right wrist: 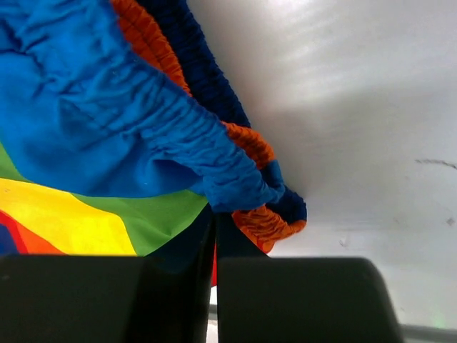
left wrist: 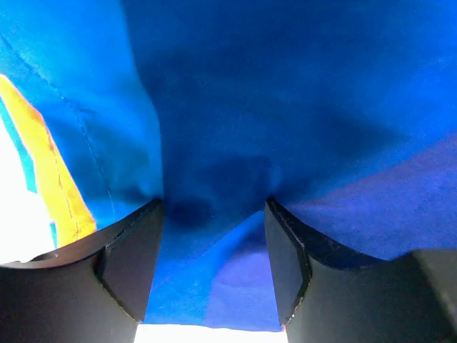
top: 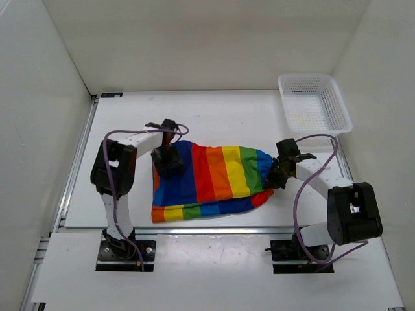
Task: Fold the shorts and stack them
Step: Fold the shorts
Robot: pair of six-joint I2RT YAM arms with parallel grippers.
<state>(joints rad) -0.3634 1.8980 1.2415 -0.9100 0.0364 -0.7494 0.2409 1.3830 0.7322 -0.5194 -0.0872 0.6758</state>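
Note:
The rainbow-striped shorts (top: 214, 178) lie spread across the middle of the white table, partly folded, with a striped strip along the near edge. My left gripper (top: 167, 159) is down on the dark blue stripe at the shorts' far left corner. In the left wrist view its jaws stand apart (left wrist: 214, 207) with blue cloth (left wrist: 285, 107) bunched between them. My right gripper (top: 275, 173) is at the shorts' right end. In the right wrist view its jaws (right wrist: 214, 221) are shut on the gathered blue and orange waistband (right wrist: 235, 179), lifted a little off the table.
A white plastic mesh basket (top: 314, 103) stands at the back right corner. White walls enclose the table (top: 214, 110) on three sides. A metal rail (top: 78, 162) runs along the left edge.

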